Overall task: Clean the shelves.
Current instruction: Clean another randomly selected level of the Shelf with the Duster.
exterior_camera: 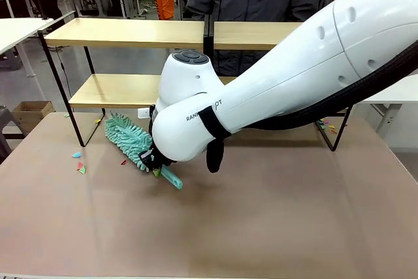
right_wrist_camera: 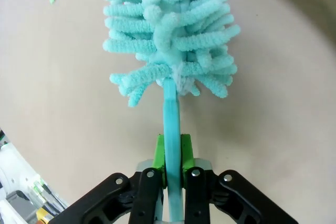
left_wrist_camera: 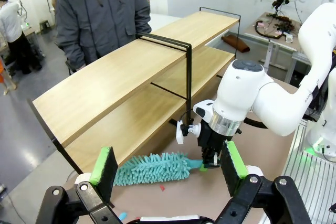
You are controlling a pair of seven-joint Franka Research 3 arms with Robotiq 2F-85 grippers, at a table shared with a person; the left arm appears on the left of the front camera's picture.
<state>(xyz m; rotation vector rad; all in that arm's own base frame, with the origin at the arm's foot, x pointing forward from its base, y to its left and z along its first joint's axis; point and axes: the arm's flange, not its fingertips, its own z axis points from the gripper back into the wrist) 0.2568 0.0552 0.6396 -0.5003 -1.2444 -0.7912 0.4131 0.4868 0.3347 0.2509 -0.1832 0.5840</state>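
Duster (exterior_camera: 130,139), teal and chenille-headed, lies low over the brown tabletop (exterior_camera: 261,213) with its flat handle clamped edge-on between the green pads (right_wrist_camera: 160,153) of the right gripper (right_wrist_camera: 172,156); the right wrist view confirms the jaws closed firmly on the handle, fronds pointing to 12 o'clock away from the fingers. Right arm crosses the front view from 3 o'clock and carries the tool at about 8 o'clock of the picture's centre, in front of the shelves (exterior_camera: 130,34). Shelves stand along the far half of the table, two joined black-framed racks with light-wood boards, upper and lower tier, a person standing behind them. Left gripper (left_wrist_camera: 168,169) is held back with its fingers spread wide and nothing between them, looking on at the work. Coloured paper scraps (exterior_camera: 80,164) lie on the tabletop at 9 o'clock of the duster head, with more near the rack foot at the far right. Assessment: the step in hand appears to be bringing the duster up to the lower board. Recommended practice is to raise the head above the board edge before advancing, keep the handle shallow so the fronds lie flat, sweep along the board's length toward one open end, and steer clear of the thin upright where the racks join. Grip looks secure; slippage seems unlikely under light pressure.
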